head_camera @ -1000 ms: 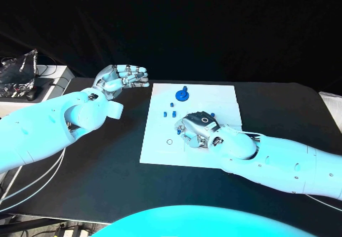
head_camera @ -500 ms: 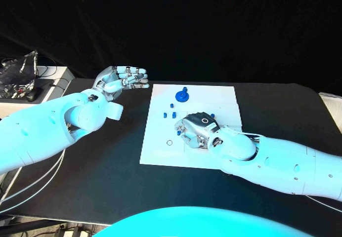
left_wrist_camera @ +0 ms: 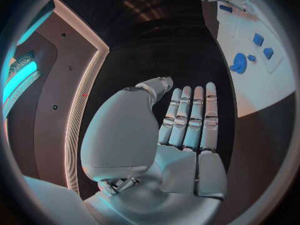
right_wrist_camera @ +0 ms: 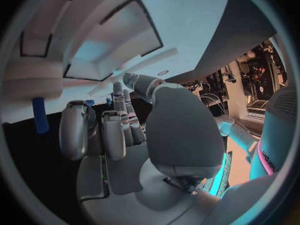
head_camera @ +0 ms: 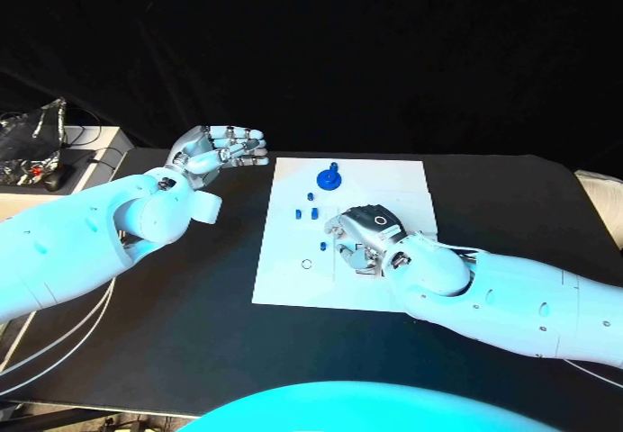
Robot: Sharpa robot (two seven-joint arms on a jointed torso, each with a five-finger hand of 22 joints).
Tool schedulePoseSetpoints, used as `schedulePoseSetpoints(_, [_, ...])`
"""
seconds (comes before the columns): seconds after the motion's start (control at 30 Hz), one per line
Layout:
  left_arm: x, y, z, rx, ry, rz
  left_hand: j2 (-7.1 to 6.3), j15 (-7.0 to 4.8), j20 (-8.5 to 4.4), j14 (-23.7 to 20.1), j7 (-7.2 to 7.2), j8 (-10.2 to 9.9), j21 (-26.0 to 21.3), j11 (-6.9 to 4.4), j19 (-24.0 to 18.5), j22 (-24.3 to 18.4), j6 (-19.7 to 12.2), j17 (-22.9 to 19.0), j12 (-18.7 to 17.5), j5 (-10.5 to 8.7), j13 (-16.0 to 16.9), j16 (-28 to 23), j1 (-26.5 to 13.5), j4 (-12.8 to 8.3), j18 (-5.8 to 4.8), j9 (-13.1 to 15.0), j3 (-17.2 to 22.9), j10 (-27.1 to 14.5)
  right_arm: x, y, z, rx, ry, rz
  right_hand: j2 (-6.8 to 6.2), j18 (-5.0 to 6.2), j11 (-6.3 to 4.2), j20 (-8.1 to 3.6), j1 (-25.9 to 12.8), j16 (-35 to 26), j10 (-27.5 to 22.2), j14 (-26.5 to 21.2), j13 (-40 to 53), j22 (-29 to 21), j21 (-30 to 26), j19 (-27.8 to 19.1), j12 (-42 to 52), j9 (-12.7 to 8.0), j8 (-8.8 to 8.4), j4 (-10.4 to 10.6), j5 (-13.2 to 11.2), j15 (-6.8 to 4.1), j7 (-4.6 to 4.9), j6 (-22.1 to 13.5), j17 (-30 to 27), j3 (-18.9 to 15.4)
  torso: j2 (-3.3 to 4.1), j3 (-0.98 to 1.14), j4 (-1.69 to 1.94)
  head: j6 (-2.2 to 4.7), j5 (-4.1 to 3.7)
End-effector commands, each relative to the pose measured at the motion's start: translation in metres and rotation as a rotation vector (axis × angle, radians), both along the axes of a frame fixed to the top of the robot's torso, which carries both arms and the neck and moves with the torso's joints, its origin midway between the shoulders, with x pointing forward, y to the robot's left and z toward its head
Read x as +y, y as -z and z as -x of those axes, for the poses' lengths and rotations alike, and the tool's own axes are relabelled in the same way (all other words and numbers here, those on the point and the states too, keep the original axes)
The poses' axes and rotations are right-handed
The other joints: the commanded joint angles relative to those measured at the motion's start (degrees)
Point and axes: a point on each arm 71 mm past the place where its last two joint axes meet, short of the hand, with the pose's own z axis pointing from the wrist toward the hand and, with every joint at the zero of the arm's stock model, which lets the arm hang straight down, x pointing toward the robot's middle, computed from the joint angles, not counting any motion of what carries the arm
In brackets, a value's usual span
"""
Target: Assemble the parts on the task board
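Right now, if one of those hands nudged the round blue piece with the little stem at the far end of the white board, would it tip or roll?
Probably neither. The round blue part seems to sit flat on a wide base on the task board, so a nudge would likely slide it. It looks like small rigid plastic, so probably light. Its upright stem might give fingers a hold.

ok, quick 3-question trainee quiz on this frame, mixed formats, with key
1. True or false: the left hand holds a blue part.
2. Which hand is over the task board? A) left B) right C) both
3. Fill in: the large round blue part lies near the board's ___ edge, seen from the robot.

Key: 1 false, its fingers are straight and nothing lies in it. 2 B, the right hand. 3 far.
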Motion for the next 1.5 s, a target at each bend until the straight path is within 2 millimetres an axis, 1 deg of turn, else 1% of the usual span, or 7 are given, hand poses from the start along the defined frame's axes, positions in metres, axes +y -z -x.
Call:
schedulePoseSetpoints(0.03, [-0.002,0.000,0.000,-0.002,0.013,0.012,0.05,0.55,-0.09,0.0,0.26,0.2,-0.3,0.13,0.3,-0.1,0.2,0.0,-0.2,0.15,0.0,-0.2,0.6,-0.3,0.24,-0.1,0.0,-0.4,-0.003,-0.009,0.000,-0.028,0.023,-0.037,-0.36,0.71,-0.15,0.34,0.1,-0.3,-0.1,3.5,-0.1,8.2,-0.4,1.6,0.2,-0.1,-0.11,-0.3,0.5,0.31,-0.02,0.0,3.3,-0.2,-0.04,0.01,-0.02,0.52,-0.48])
schedulePoseSetpoints(0.2, [-0.002,0.000,0.000,-0.003,0.013,0.014,0.04,0.56,-0.09,0.0,0.25,0.2,-0.3,0.13,0.3,-0.1,0.2,0.1,-0.2,0.14,0.0,-0.2,0.6,-0.3,0.23,-0.1,0.0,-0.5,-0.019,-0.029,-0.005,0.017,0.041,-0.066,-0.67,0.68,-0.29,0.27,-1.1,-0.3,0.7,3.5,-0.2,8.2,-0.3,1.7,0.3,-0.2,0.18,0.1,0.5,0.20,-0.05,0.8,3.3,-1.3,0.03,0.01,-0.03,1.51,-1.40])
schedulePoseSetpoints(0.4, [-0.001,0.000,0.000,-0.004,0.012,0.015,-0.04,0.57,-0.06,0.0,0.22,0.1,-0.4,0.12,0.4,-0.2,0.1,0.1,-0.1,0.10,0.0,-0.4,0.5,-0.3,0.22,-0.1,-0.1,-0.4,-0.046,-0.057,-0.025,0.081,0.063,-0.021,-0.59,0.67,-0.37,0.15,-3.7,-0.2,0.1,3.6,-0.5,8.2,-0.4,1.8,0.2,-0.7,0.13,-0.2,2.6,0.18,-0.20,1.2,3.3,-7.5,-0.03,-0.06,-0.12,2.01,-2.04])
schedulePoseSetpoints(0.63, [-0.001,0.001,0.000,-0.003,0.012,0.017,-0.04,0.57,-0.05,0.1,0.15,0.1,-0.5,0.06,0.4,-0.3,0.0,0.1,-0.1,0.09,0.0,-0.5,0.4,-0.2,0.22,-0.1,-0.1,-0.2,-0.071,-0.073,-0.047,0.113,0.091,0.068,0.37,0.77,-0.35,0.20,-1.9,-0.2,-2.0,3.5,-0.2,7.8,-1.3,1.8,0.2,-1.9,-0.30,1.6,3.6,0.15,-1.79,1.1,3.2,-17.0,0.07,-0.06,0.08,2.21,-2.53])
schedulePoseSetpoints(0.77, [-0.002,0.002,0.000,-0.001,0.013,0.017,-0.04,0.57,-0.05,0.1,0.15,0.1,-0.5,0.06,0.4,-0.3,0.0,0.1,-0.1,0.09,0.0,-0.5,0.4,-0.2,0.22,-0.1,-0.1,-0.2,-0.077,-0.073,-0.053,0.128,0.096,0.121,2.03,0.98,-0.06,0.45,1.9,-0.3,-3.9,3.5,0.3,7.3,-2.6,1.6,0.9,-3.1,-0.91,4.7,3.7,0.42,-2.89,0.4,2.9,-25.2,0.21,-0.01,0.13,2.08,-2.51])
schedulePoseSetpoints(1.1, [-0.001,0.003,0.000,0.001,0.011,0.016,-0.07,0.55,-0.04,0.1,0.12,0.1,-0.6,0.03,0.5,-0.4,0.0,0.1,0.0,0.09,0.0,-0.6,0.3,-0.2,0.22,-0.2,-0.2,-0.1,-0.078,-0.065,-0.058,0.172,0.090,0.219,2.64,1.10,0.05,0.50,4.9,-0.5,-5.3,3.3,0.0,7.0,-3.6,1.5,2.5,-3.8,-1.01,8.3,3.5,0.50,-3.59,0.3,2.4,-30.0,0.16,-0.03,0.14,1.53,-2.29])
schedulePoseSetpoints(1.5, [0.000,0.004,0.000,0.003,0.008,0.015,-0.06,0.55,-0.04,0.1,0.12,0.1,-0.7,0.02,0.5,-0.4,0.0,0.2,0.0,0.09,0.0,-0.6,0.3,-0.2,0.23,-0.2,-0.2,-0.1,-0.078,-0.064,-0.059,0.139,0.101,0.236,3.61,0.97,-0.40,0.18,8.0,-0.5,-4.0,3.4,0.0,7.3,-2.9,1.9,4.2,-4.2,-0.24,10.6,3.3,0.11,-3.04,2.3,2.3,-28.5,0.13,0.07,0.02,1.36,-2.15])
